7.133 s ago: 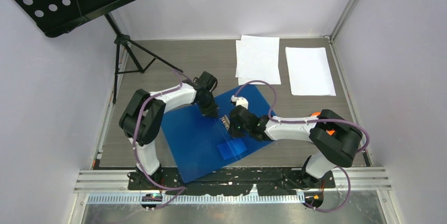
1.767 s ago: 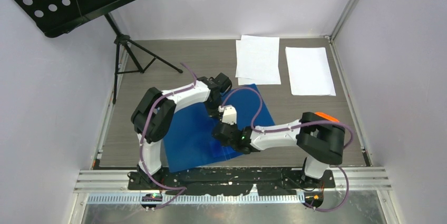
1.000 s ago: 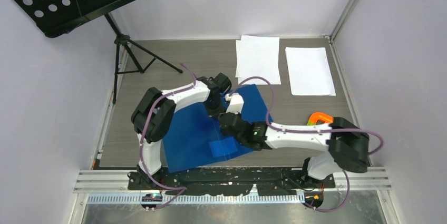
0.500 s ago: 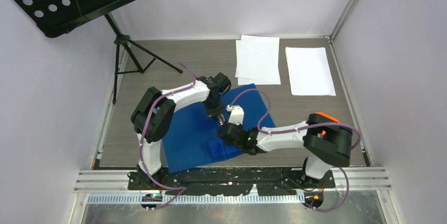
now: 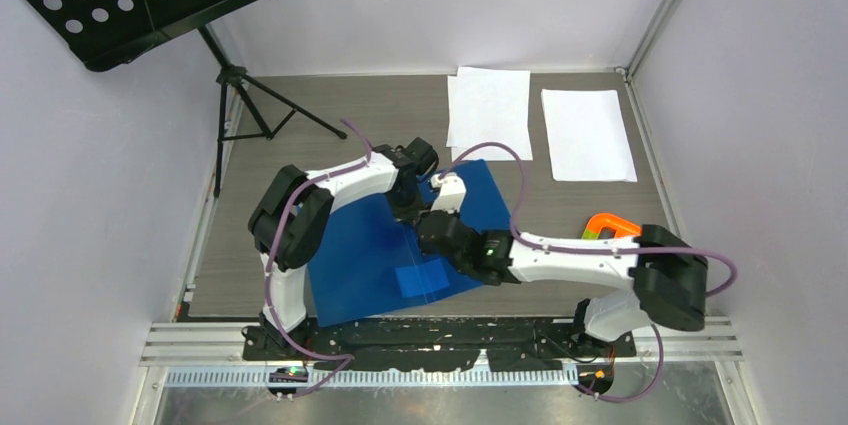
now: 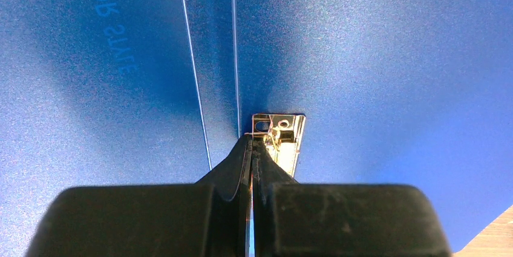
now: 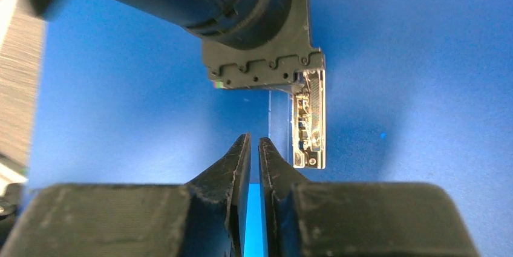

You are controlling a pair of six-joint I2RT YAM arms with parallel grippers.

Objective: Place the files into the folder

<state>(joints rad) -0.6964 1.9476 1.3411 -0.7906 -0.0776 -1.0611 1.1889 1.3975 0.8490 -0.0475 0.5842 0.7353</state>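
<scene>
I see my left gripper (image 6: 252,142) closed tight at the metal clip (image 6: 284,139) of the flat-lying folder (image 5: 360,255), my right gripper (image 7: 254,142) a sliver apart above it, grip unclear, and I judge the files (image 5: 488,113) beyond it light, limp and slippery, best pinched at an edge.

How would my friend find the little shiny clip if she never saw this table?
Look at the grey table and find the big blue folder lying flat under both robot arms. Beside the folder's thin crease lines, right at the closed tips of the left gripper, sits the clip. It is the only shiny gold metal piece; everything around it is plain blue plastic.
</scene>
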